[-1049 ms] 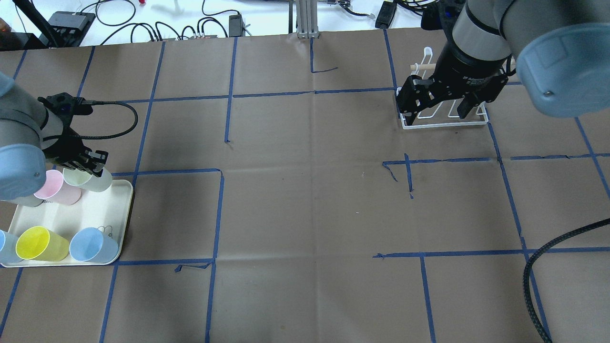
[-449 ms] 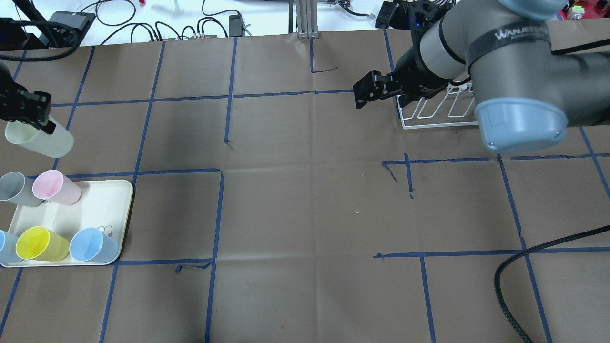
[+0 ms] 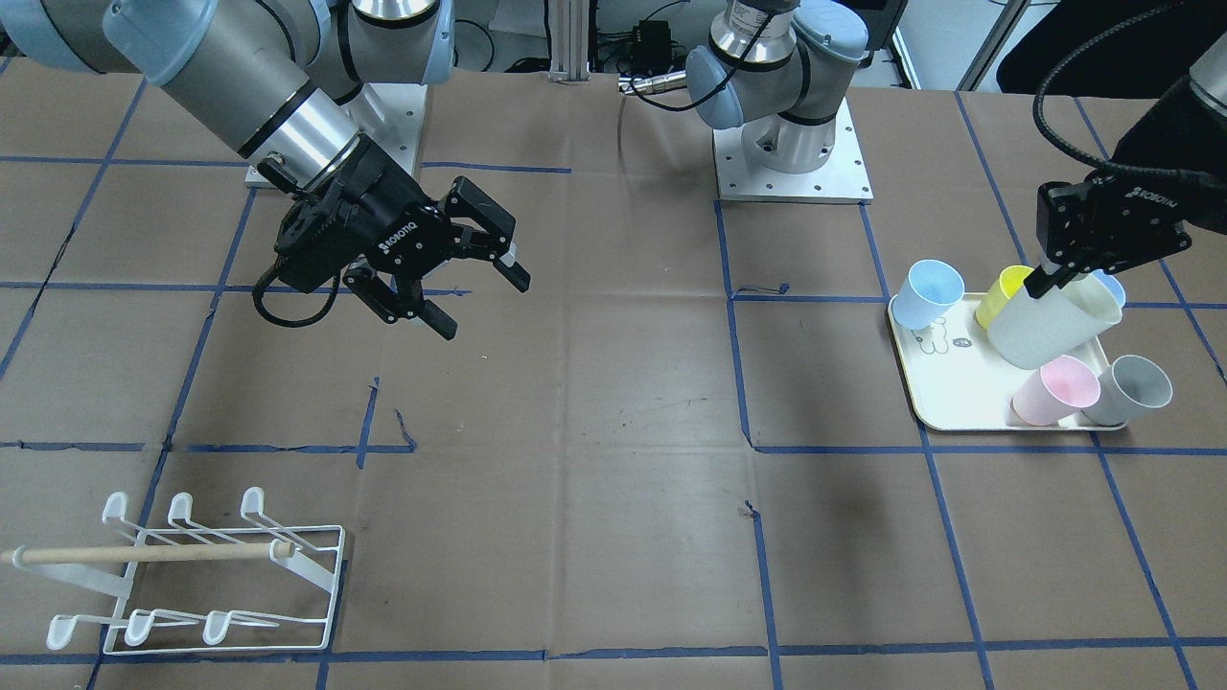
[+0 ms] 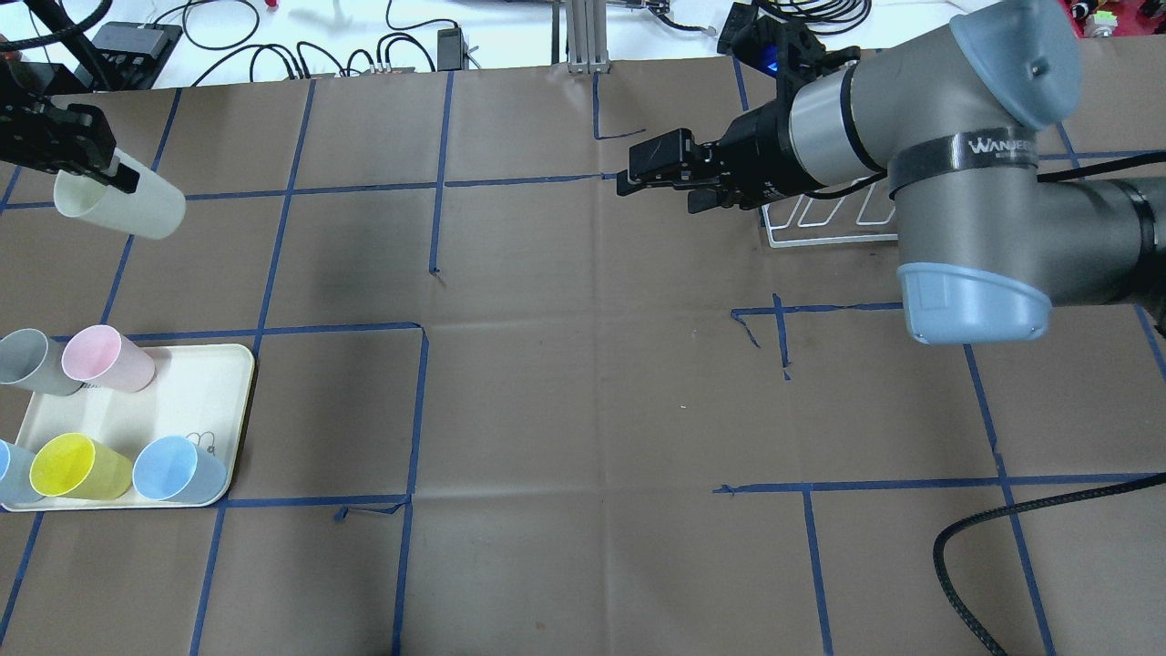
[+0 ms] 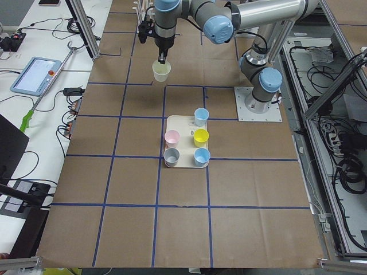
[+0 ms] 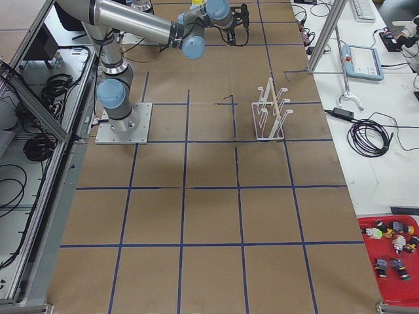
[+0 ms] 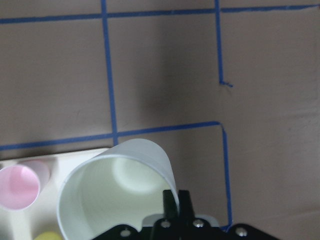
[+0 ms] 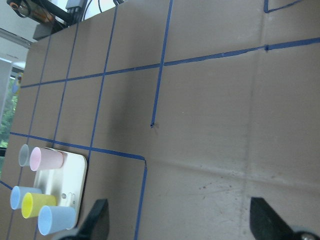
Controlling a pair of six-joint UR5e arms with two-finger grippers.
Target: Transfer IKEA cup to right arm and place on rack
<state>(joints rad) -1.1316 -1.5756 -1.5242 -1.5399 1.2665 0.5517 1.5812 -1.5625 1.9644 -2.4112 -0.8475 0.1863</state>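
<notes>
The left jaws pinch the pale cup (image 4: 118,202) by its rim, aloft beyond the tray (image 4: 232,401) (base aimed toward the right arm (image 4: 911,137)); the right jaws, spread open, face it from well across the counter (image 4: 565,383)

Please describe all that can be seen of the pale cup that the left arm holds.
The pale cup is a plain off-white tumbler, plastic by its look, tapered toward its base and empty inside. The left tool grips it at the rim. It hangs tilted in the air, its mouth turned partly sideways, away from the cream tray, and touches nothing else.
</notes>
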